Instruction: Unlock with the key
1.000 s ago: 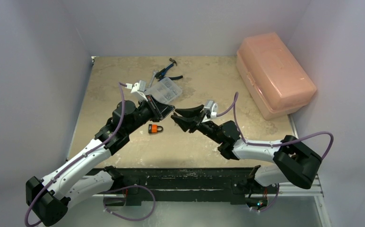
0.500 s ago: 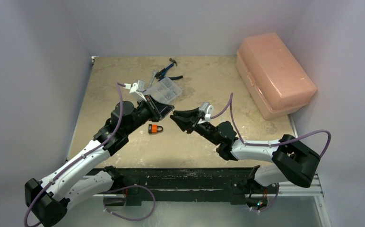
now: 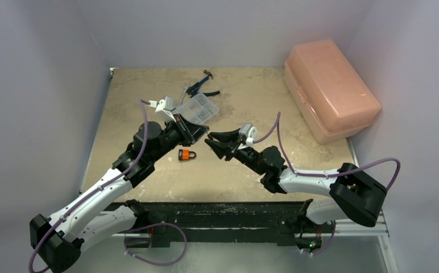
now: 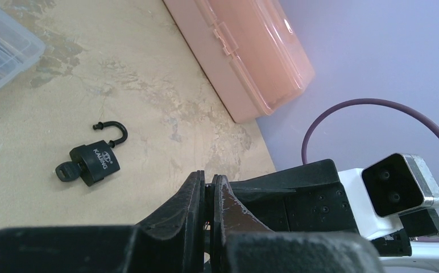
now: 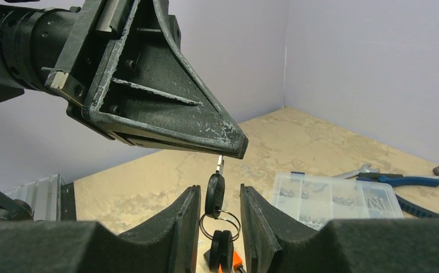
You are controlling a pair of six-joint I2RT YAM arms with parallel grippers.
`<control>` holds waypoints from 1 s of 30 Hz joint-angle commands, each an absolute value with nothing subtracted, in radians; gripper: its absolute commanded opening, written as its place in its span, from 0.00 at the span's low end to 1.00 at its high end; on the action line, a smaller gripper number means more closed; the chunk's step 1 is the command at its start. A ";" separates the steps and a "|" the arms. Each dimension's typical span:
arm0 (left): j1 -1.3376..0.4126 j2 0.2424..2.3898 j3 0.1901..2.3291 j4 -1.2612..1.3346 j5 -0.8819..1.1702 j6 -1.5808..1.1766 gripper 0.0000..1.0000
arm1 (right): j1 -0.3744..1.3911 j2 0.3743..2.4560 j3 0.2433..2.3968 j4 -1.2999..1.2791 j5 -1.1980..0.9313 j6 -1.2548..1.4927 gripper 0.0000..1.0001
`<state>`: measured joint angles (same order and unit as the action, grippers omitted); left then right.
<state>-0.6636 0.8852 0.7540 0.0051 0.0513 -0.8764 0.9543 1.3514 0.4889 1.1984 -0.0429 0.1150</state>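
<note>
Item under inspection: the key [image 5: 215,193], held in the air between the two arms, high above the desk [image 3: 132,96] and off to the right of the orange padlock [image 3: 187,154], which lies flat and untouched. The left fingers [image 5: 166,114] are closed on the tip of the blade. The right fingers [image 5: 186,227] stand apart on either side of the black head, with a gap showing on both sides, so no grip there is judged made. The key's long axis runs near vertical in the right wrist view: blade up into the left fingertips, head down, with the ring [image 5: 220,223] and spare keys [image 5: 220,250] hanging beneath. Handling assessment: small, light and stiff; the thin metal blade is probably slippery, and the hanging keys will likely swing and tug. The flat head is the proper place to grip, pads across its broad faces, which leaves the blade free (a black padlock [image 4: 95,162], shackle swung open, also lies on the desk; its part in the task cannot be told)
</note>
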 commanded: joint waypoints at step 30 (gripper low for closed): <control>-0.663 0.848 0.763 -0.050 0.016 -0.785 0.64 | 0.968 1.310 0.512 1.154 -0.051 0.094 0.00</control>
<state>-0.6632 0.8761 0.7395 -0.0177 0.0299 -0.8421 0.9585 1.3476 0.5030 1.1519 -0.0433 0.1040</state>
